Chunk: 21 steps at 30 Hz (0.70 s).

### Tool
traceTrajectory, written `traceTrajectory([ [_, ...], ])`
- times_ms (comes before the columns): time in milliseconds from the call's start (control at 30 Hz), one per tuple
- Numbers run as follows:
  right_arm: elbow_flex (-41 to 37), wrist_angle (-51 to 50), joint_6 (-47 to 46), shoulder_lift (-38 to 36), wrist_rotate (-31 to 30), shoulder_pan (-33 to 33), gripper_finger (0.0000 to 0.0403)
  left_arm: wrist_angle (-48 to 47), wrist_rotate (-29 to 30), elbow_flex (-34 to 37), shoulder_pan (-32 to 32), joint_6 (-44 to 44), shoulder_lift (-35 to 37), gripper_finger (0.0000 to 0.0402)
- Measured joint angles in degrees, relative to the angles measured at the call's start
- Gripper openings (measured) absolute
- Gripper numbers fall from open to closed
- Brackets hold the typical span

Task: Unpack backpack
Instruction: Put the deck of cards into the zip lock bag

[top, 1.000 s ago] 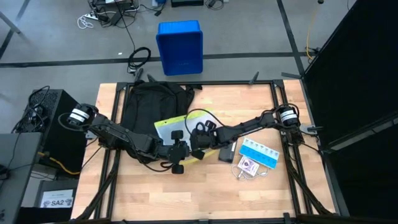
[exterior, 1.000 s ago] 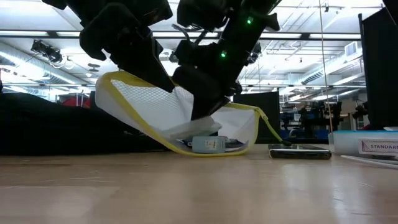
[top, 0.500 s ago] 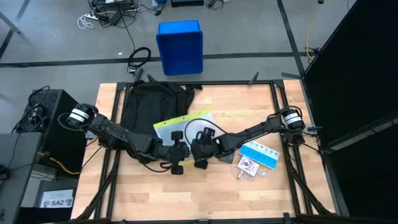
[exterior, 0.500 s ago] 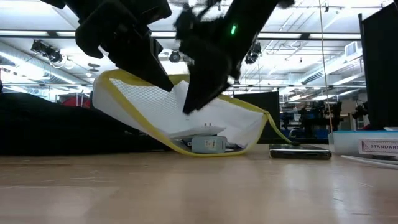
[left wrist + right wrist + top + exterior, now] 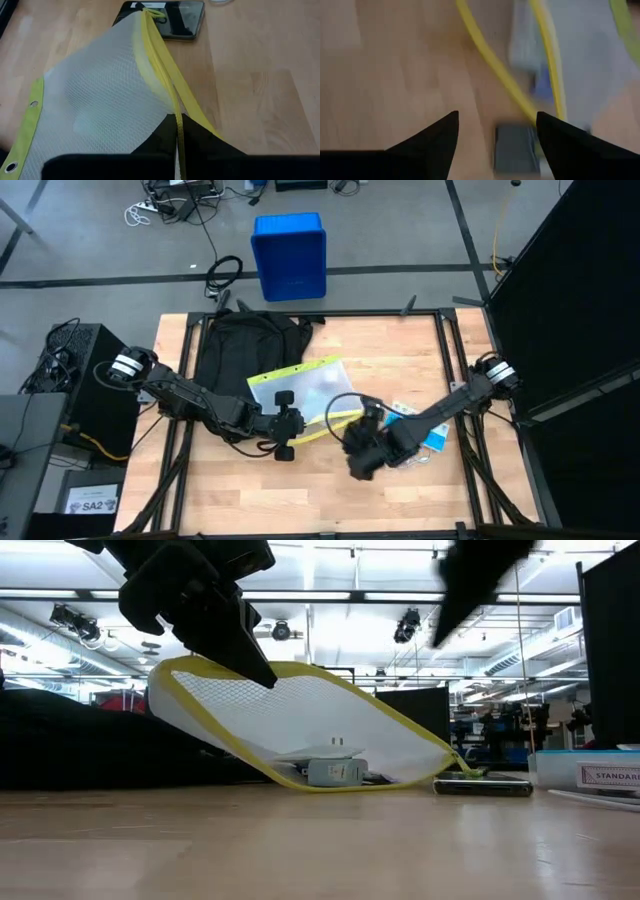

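**Operator:** Where is the backpack, and what state is each gripper in?

**Technician:** You will find the backpack (image 5: 245, 345) at the far left part of the table (image 5: 330, 500), lying flat. In the low view you see only a dark mass at the left edge, with its details hard to make out. The left gripper (image 5: 287, 423) is clamped on the yellow edge of a white mesh pouch (image 5: 300, 390), holding that edge raised so the pouch slopes down to the table. In the left wrist view the fingers are cut off at the frame's edge, with the yellow zipper band running between them. The pouch lies just beside the backpack. Through the mesh, the low view shows you a small grey item (image 5: 333, 771); what it is you cannot tell.

**Operator:** And the right gripper?

**Technician:** The right gripper (image 5: 360, 463) hovers close to the pouch's zipper end, near the table's front, with its jaws spread and nothing between them. Its arm hides most of the blue box (image 5: 432, 437). A dark phone (image 5: 172, 19) lies under the pouch's zipper end.
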State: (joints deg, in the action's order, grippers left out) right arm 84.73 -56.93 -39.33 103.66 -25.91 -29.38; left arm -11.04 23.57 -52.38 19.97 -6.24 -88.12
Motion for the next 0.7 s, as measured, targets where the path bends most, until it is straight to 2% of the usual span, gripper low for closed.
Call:
traceTrajectory([
  [133, -0.03, -11.14, -11.02, 0.13, 0.54, -3.82, 0.0227, 0.06, 0.14, 0.00, -0.02, -0.16, 0.00, 0.0000],
  [300, -1.34, -16.90, -22.43, 0.21, 4.19, -6.80, 0.0230, 0.22, 0.14, 0.00, -0.02, -0.31, 0.00, 0.0000],
  [600, -8.73, -16.64, -27.05, 0.24, 14.71, -7.60, 0.0286, 0.41, -0.24, 0.00, 0.07, -0.46, 0.00, 0.0000],
  [700, -10.23, -16.01, -26.72, -0.22, 15.83, -7.60, 0.0302, 0.34, -0.26, 0.00, 0.07, -0.46, 0.00, 0.0000],
])
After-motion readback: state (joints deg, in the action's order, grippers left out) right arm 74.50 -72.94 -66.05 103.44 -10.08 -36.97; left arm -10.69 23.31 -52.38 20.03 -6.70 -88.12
